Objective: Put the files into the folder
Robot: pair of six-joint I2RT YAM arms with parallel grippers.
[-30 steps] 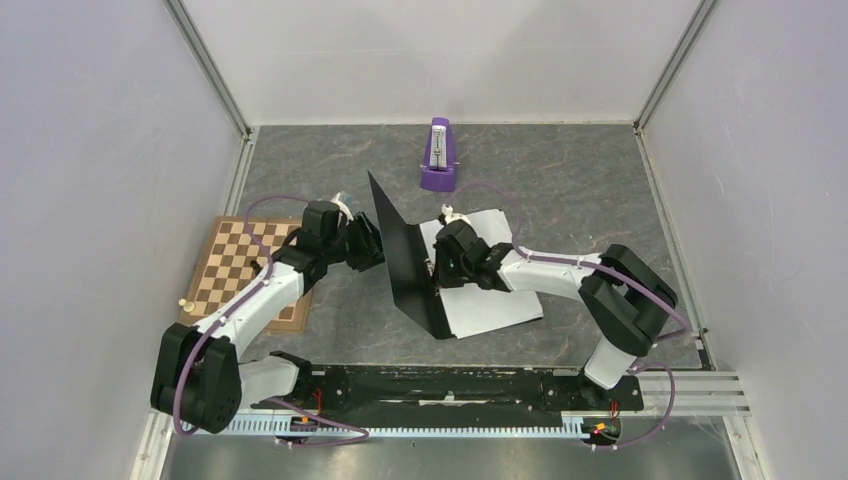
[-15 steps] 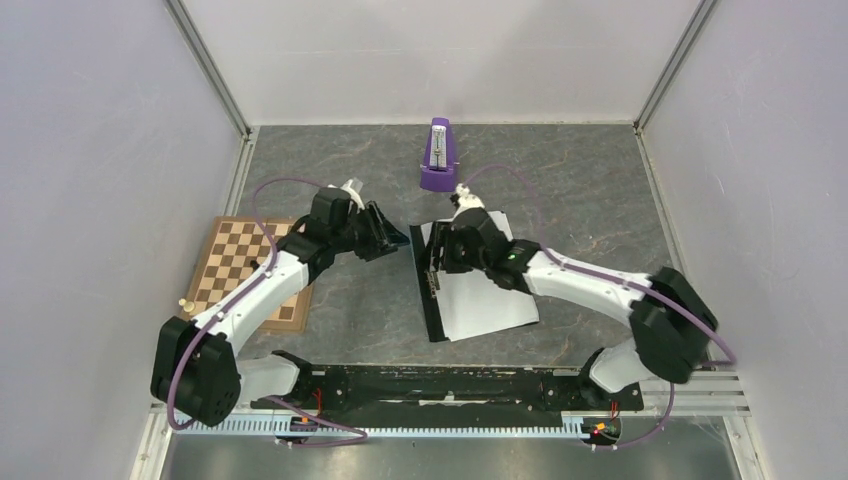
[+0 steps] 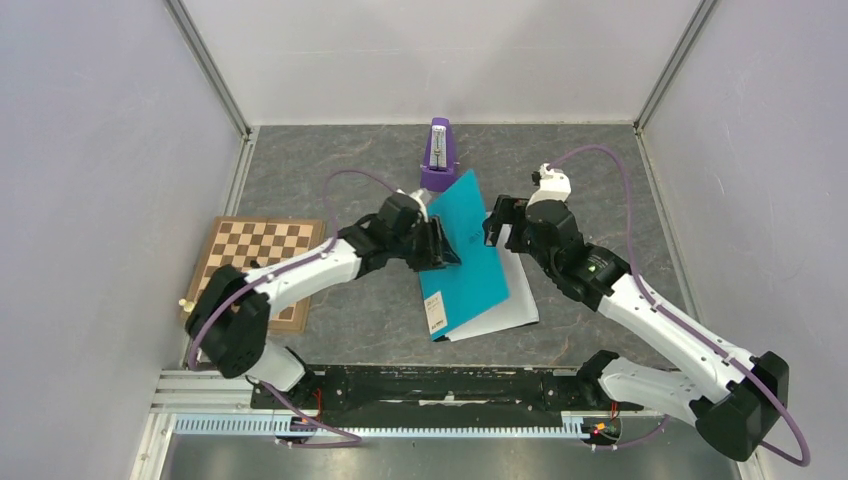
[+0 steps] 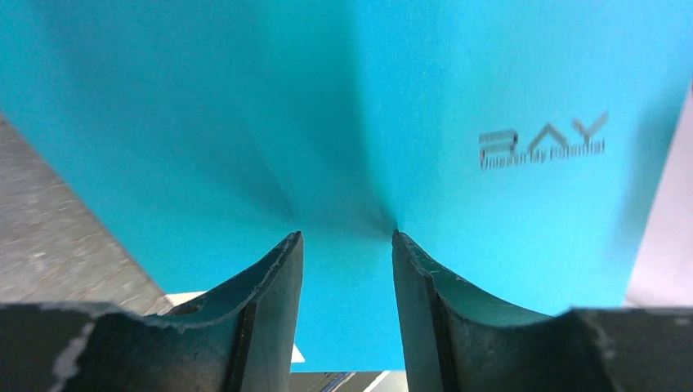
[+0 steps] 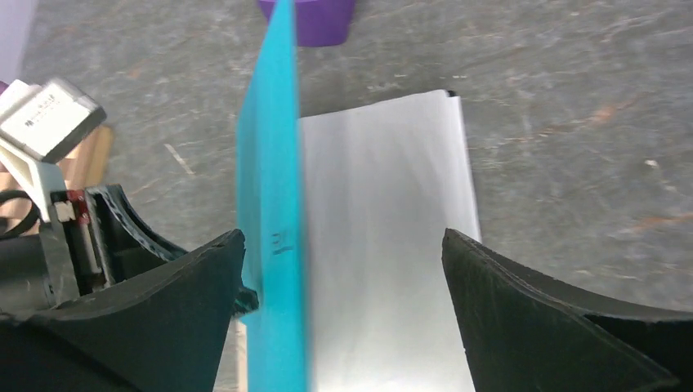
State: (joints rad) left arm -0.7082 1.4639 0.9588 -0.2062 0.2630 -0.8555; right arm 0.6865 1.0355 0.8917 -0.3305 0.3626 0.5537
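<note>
The teal folder (image 3: 465,250) hides most of the files (image 3: 517,303). The left gripper (image 4: 346,238), half open, presses on it. The right gripper (image 5: 343,241) stands wide over the grey table (image 3: 330,150).

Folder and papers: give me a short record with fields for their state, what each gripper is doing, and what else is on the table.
folder: teal cover raised, leaning over the files, not lying flat
files: white sheets under the cover, right edge showing
left gripper: jaws parted, fingertips against the cover's teal face
right gripper: wide open, holding nothing, above the files
other: purple metronome behind the folder; chessboard at left
</note>
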